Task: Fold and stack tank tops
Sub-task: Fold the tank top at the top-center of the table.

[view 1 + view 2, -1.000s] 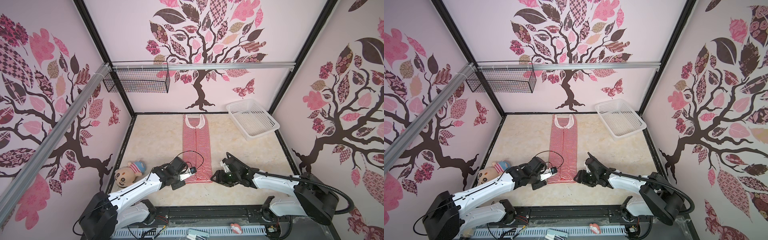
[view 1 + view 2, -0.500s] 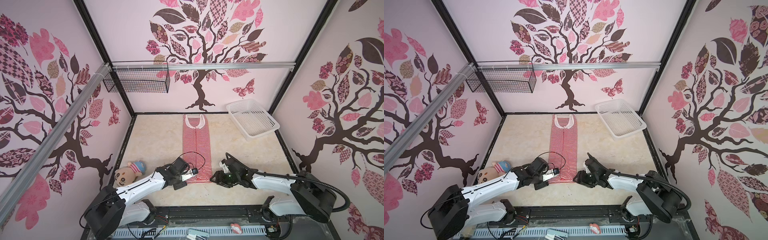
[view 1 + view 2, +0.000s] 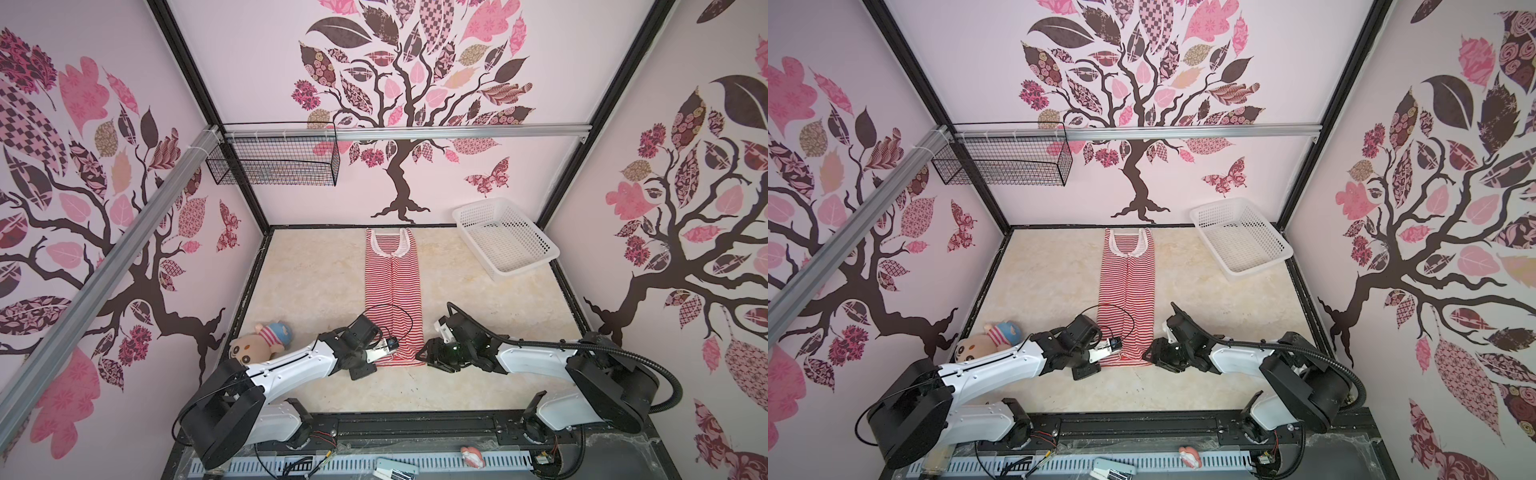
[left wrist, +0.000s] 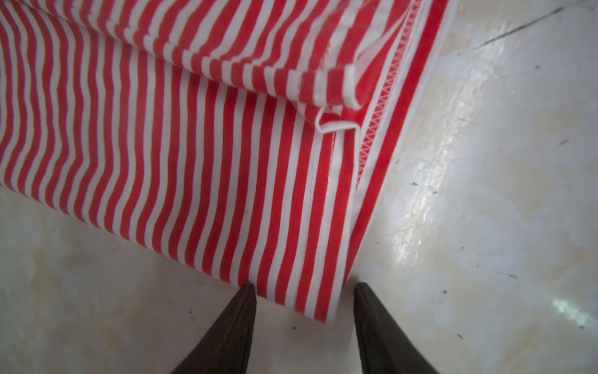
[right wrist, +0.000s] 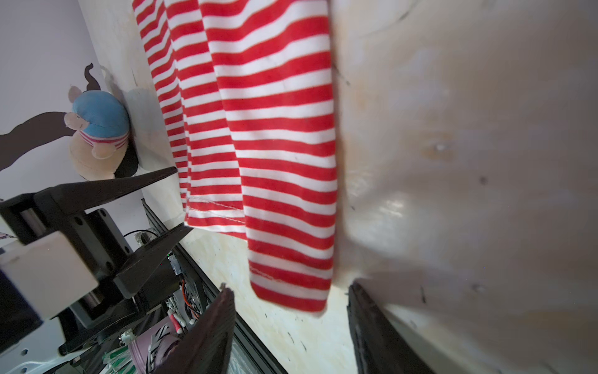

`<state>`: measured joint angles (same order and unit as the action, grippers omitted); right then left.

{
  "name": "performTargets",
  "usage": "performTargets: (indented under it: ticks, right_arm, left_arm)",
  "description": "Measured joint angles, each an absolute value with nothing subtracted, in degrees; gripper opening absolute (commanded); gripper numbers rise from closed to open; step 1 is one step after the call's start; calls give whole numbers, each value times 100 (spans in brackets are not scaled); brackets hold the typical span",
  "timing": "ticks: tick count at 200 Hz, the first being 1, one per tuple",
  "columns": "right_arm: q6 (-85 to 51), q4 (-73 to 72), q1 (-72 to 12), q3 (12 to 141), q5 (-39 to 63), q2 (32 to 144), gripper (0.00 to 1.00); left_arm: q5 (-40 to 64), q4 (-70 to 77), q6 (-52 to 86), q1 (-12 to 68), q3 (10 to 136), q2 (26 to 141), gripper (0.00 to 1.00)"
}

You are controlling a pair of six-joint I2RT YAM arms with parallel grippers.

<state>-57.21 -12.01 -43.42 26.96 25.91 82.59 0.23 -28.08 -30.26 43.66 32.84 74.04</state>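
Left wrist, tank top (image 4: 194,145) corner (hem), straddled by left gripper (image 4: 304,288)

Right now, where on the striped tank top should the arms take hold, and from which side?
Probably its two near hem corners: the tank top lies flat as a narrow strip, neckline far, hem free. Approach low from either side, the left gripper and right gripper each with open jaws astride a corner.

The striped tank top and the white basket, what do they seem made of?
Tank top: thin soft knit fabric, matte, likely cotton jersey; it wrinkles and shows stitched hems. Basket: rigid moulded plastic, smooth, judging by its perforated walls.
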Motion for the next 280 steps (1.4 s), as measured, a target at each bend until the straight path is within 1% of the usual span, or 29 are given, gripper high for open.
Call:
performTargets:
  ticks: [23,71,89,97,113,129,152,167,190,217,280]
  right_arm:
    - [-5767,-1308,-4342,2696,2624,8335,51]
    - [-5833,-1549,-4340,2707,2709,8521,48]
    - [-5876,-1702,-4338,2716,2770,8617,48]
    - [-5894,-1747,-4338,2720,2790,8650,43]
    - [-5920,-1811,-4338,2729,2803,8722,39]
    - [-5944,-1802,-4338,2729,2786,8733,31]
    - [-5946,-1774,-4338,2729,2773,8733,15]
    - [-5911,-1765,-4338,2729,2773,8729,9]
    - [-5902,-1730,-4338,2729,2799,8702,7]
    - [-5885,-1612,-4338,2729,2853,8530,5]
    - [-5981,-1256,-4342,2672,3006,7487,6]
  left_arm:
    - [30,-2794,-3041,4366,3284,7422,44]
    - [-45,-2698,-3044,4366,3256,7465,35]
    - [-117,-2571,-3028,4379,3271,7559,27]
    - [-152,-2519,-3035,4388,3304,7625,22]
    - [-231,-2412,-2998,4392,3371,7769,15]
    - [-285,-2342,-3000,4392,3415,7843,12]
    - [-318,-2327,-3000,4394,3417,7850,9]
    - [-320,-2351,-3002,4392,3417,7824,8]
    - [-274,-2593,-3009,4392,3417,7701,7]
    - [-89,-3024,-3013,4392,3430,7297,6]
    - [395,-3839,-2998,4392,3695,6687,5]
